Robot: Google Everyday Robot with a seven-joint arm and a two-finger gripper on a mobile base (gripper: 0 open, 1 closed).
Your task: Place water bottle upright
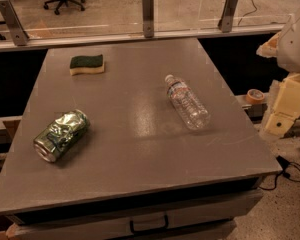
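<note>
The water bottle [186, 102] is a small clear ribbed plastic bottle with a white cap and a narrow label band near its neck. It lies on its side on the right half of the grey table [140, 149], cap pointing to the far left. My gripper [278, 123] hangs off the table's right edge, at the end of the white and cream arm [296, 44]. It is apart from the bottle, to its right, and holds nothing that I can see.
A crushed green can [61, 135] lies on its side at the front left. A green and yellow sponge [87, 64] sits at the back left. A glass barrier with metal posts [148, 14] runs behind the table. A tape roll [254, 95] lies right of the table.
</note>
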